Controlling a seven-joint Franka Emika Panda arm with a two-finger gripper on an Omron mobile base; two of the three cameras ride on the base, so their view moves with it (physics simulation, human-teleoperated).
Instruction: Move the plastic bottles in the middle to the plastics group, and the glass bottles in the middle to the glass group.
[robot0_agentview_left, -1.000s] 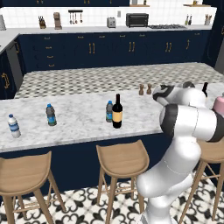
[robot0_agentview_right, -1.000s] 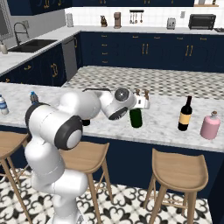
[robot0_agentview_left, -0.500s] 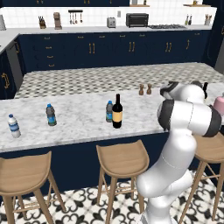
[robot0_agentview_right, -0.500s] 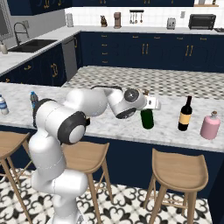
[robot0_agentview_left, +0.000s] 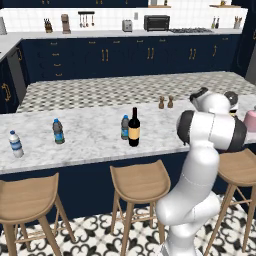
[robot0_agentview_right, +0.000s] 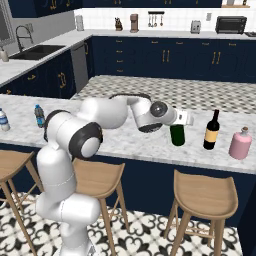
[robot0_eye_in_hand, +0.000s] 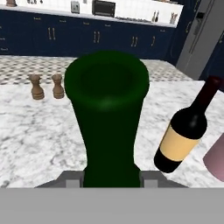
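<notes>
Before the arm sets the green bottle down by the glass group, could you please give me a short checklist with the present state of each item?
1. Grip: gripper shut on the green bottle: ok.
2. Bottle reads upright in the right base view: ok.
3. Bottle base resting on the counter or above it: cannot tell.
4. Gap between the green bottle and the labelled wine bottle: ok.
5. Pink bottle stands beyond the wine bottle, out of the path: ok.
6. Middle items left: dark wine bottle and small blue bottle not yet sorted: not ok.
</notes>
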